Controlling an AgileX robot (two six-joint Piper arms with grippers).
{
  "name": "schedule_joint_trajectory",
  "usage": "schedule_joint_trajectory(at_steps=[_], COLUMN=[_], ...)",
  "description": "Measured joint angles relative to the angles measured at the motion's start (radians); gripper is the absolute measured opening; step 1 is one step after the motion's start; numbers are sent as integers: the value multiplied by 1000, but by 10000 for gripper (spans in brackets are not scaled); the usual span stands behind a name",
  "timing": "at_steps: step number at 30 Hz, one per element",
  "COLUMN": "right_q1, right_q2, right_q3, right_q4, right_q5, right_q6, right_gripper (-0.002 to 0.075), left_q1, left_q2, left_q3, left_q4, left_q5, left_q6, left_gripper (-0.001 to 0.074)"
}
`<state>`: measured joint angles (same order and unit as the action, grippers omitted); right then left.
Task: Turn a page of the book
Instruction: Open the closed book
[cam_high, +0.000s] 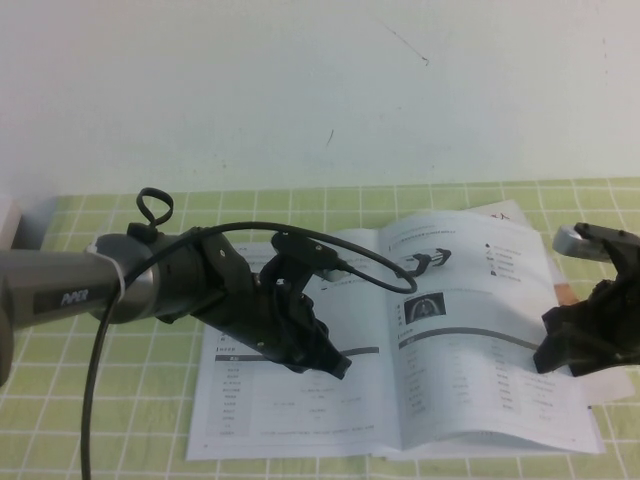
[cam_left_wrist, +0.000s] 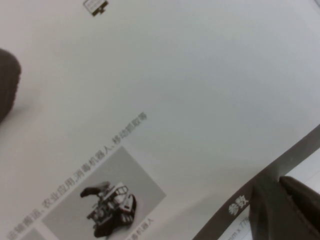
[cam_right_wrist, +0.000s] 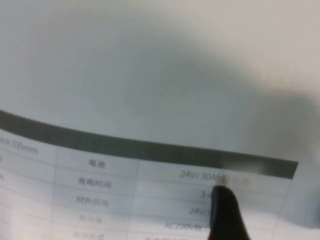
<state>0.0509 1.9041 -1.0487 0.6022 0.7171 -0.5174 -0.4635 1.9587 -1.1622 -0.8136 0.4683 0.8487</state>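
On the bench (cam_high: 100, 400) with the green checked cloth lies the thin white soft booklet (cam_high: 300, 420), open. Over its left half the left tool (cam_high: 335, 365) presses down; whether it is wide or narrow I cannot tell. To the right, the thin glossy white page (cam_high: 470, 380) bulges up in a curve, light and slippery; its outer edge seems the best hold. There the right tool (cam_high: 560, 350) rests, its opening also unclear.

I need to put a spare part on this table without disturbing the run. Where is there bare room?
Free: the green checked mat near the left corner, below the left arm, and the strip behind the book along the wall. Crowded: the left gripper sits low over the left-hand page, and the right gripper is at the right page edge.
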Motion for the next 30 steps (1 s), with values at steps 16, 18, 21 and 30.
schedule_joint_trajectory(at_steps=[16,18,21,30], right_q1=[2,2,4,10], right_q2=[14,-1,-23,-28], right_q3=[-11,-11,-15,-16], right_q4=[137,137,137,104], right_q5=[12,12,12,1], right_q6=[-98,-98,-98,-100], right_gripper=[388,388,388,386], left_q1=[3,3,3,3], left_q2=[0,0,0,0], left_q3=[0,0,0,0], left_q4=[0,0,0,0], left_q5=[2,2,2,2], left_q6=[-5,-5,-5,-5], left_gripper=[-4,-4,-4,-4])
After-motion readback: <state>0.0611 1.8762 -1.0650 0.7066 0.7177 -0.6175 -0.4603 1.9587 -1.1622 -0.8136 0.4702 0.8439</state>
